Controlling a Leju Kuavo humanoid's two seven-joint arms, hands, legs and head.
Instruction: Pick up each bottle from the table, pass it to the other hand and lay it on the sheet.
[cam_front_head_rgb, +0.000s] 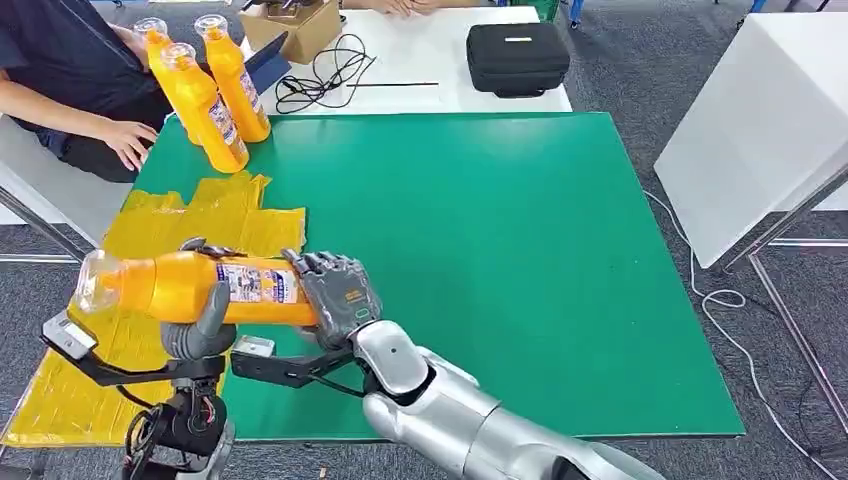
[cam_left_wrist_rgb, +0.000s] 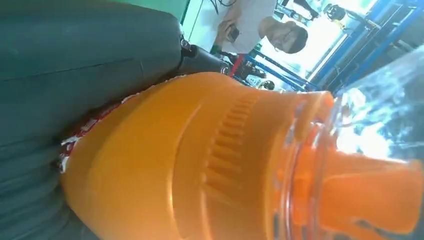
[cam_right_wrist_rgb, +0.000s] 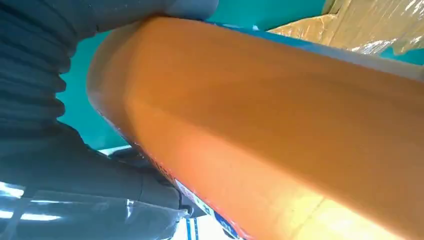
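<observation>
Orange bottle (cam_front_head_rgb: 200, 288) lies on its side in the air between both hands, at the near left corner of the green table (cam_front_head_rgb: 480, 250). Its long axis runs across the head view, roughly level, with the clear cap end pointing out to the robot's left and the base toward the middle of the table. The right hand (cam_front_head_rgb: 338, 292) wraps the base end, its dark fingers curled over the top of the label. The left hand (cam_front_head_rgb: 200, 325) comes up from below near the bottle's middle, its thick grey thumb pressed against the near side and fingertips showing over the far side. Both hands therefore grip the bottle at once, which reads as the hand-over itself.

The crumpled yellow sheet (cam_front_head_rgb: 235, 210) lies directly beneath and beyond the bottle's cap end, on the robot's left, so the left hand is the nearer one to it. Judging from this, the lay-down needs mostly a long lowering, once the right hand lets go.

Three more orange bottles (cam_front_head_rgb: 215, 95) stand upright at the far left corner, beside a seated person's hand (cam_front_head_rgb: 128, 140).
</observation>
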